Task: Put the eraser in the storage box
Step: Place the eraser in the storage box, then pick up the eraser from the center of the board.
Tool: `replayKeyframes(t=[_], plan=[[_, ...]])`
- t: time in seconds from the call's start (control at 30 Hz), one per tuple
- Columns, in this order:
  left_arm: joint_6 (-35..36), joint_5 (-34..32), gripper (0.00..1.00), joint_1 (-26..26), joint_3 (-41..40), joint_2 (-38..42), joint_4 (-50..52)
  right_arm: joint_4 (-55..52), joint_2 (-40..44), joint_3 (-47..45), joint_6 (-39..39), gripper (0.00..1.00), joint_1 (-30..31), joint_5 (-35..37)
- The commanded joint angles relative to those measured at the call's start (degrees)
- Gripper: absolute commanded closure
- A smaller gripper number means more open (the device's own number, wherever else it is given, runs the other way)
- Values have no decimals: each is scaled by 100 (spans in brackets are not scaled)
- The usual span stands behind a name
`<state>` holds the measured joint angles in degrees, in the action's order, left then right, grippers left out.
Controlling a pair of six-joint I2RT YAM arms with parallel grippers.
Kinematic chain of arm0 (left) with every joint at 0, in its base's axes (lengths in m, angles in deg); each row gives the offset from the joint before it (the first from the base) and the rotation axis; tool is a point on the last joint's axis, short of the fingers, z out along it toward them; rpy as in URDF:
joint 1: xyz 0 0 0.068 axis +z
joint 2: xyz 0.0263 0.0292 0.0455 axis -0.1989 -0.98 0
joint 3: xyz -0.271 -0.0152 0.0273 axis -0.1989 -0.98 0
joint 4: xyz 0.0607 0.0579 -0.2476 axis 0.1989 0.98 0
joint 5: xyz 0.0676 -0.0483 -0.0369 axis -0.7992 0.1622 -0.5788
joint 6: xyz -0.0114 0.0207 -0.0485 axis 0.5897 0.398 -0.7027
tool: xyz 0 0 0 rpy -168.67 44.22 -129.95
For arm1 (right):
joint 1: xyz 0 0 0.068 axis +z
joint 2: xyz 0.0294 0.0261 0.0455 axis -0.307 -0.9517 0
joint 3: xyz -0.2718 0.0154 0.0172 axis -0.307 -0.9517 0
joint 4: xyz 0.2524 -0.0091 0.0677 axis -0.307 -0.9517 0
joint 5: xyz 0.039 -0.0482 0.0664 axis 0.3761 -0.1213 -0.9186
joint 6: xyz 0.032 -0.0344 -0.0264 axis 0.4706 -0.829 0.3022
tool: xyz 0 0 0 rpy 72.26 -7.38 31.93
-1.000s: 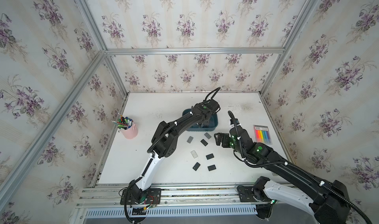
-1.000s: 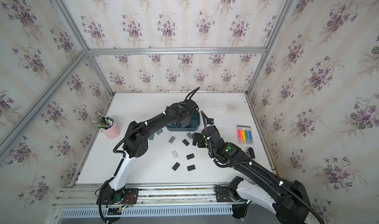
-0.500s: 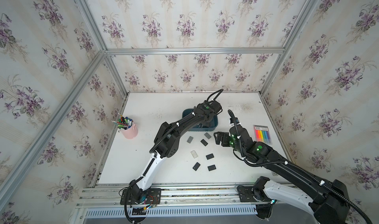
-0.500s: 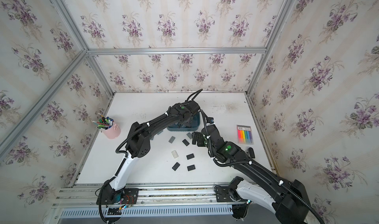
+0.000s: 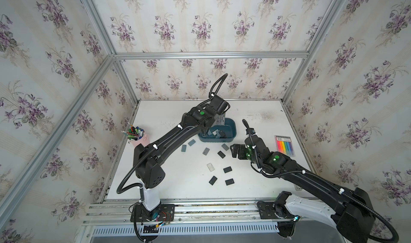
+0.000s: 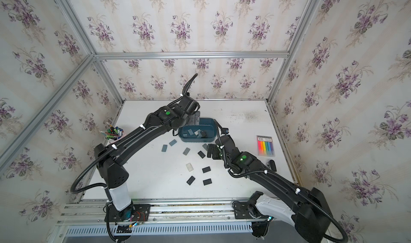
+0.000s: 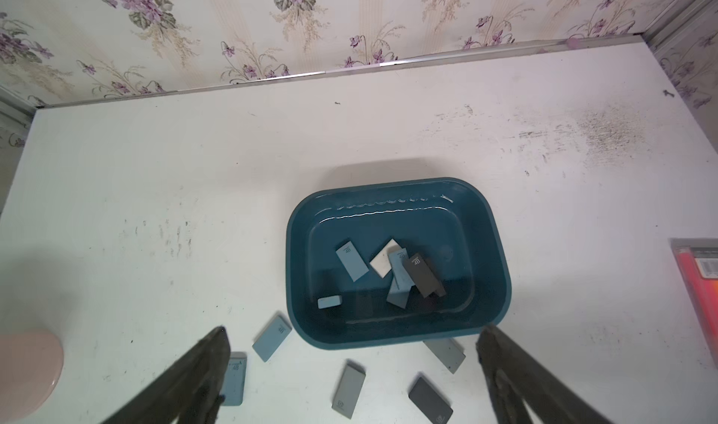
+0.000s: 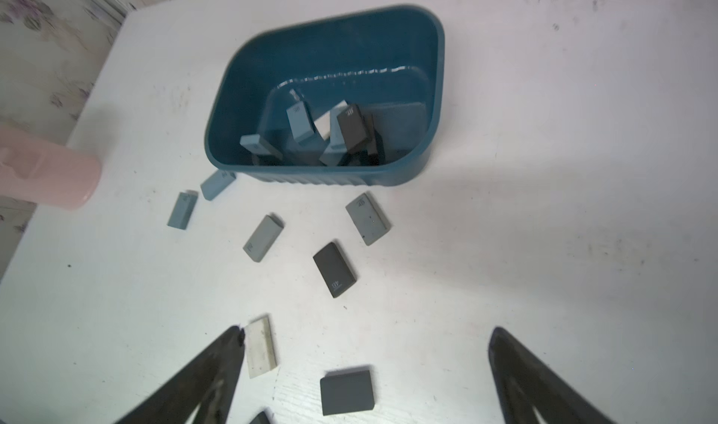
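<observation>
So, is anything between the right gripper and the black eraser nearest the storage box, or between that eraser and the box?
Nothing blocks the right gripper from the black eraser. A grey eraser lies flat between it and the storage box; the left gripper hangs over the box.

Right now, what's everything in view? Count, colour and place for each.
storage box: 1, dark teal, middle-back of the table
erasers in the box: at least five; blue, white, black; piled, so the exact count is unclear
erasers on the table: 9; two blue, two grey, four black, one whitish; loose in front of the box
pen cup: 1, pink, holding pens, table edge on the left arm's side
sticky-tab pack: 1, rainbow strips, right arm's side
small black item: 1, near the pack; cannot identify
table: 1, white
left gripper: open, empty, above the box
right gripper: open, empty, above the loose erasers
</observation>
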<state>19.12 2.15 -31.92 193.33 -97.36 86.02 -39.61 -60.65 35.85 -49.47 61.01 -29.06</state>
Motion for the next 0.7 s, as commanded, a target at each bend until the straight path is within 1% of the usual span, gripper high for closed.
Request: replayKeyframes(t=[0.0,0.13,0.3,0.43,0.5,0.67], plan=[[-278,-45,1,24,-393,416,-7,57,-468,80,6,2,109,-148],[-500,-66,0,25,-1207,1057,-41,366,-1063,170,-123,3,116,-305],[-615,-78,0,34,-2142,1744,-85,569,-1765,495,-378,4,108,-283],[-705,-52,1,43,-2689,2167,-23,708,-2363,747,-541,4,100,-221],[-738,-37,0,44,-2974,2560,-22,757,-2619,875,-593,5,97,-163],[-825,-64,1,49,-3551,3026,22,977,-2962,988,-657,7,-84,-239]])
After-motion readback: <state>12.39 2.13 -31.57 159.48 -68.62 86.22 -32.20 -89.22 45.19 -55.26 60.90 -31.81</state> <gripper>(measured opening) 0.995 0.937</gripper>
